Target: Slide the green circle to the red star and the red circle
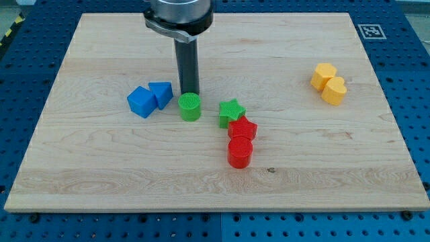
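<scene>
Where my tip (189, 93) comes down, seemingly touching the green circle (190, 107) from the view's top, no claw fitted, red star (242, 128) and red circle (240, 152) rightward, green star (231, 112) between, wooden worktop (101, 168).

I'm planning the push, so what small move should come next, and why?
Probably shift my tip to the view's left of the green circle. It sits just above the circle now, while the red star and red circle lie right and lower.
</scene>
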`<state>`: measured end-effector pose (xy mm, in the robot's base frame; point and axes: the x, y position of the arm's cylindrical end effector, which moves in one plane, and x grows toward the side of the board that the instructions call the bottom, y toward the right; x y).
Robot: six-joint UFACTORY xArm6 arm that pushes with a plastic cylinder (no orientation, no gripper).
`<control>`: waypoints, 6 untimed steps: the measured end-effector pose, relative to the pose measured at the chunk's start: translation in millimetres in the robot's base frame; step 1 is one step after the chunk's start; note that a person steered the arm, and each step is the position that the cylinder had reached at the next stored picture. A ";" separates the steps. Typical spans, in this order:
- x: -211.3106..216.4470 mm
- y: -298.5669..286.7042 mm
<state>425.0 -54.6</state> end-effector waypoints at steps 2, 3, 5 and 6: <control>50.2 -4.5; 64.9 -10.6; 79.8 -39.5; 83.8 -31.7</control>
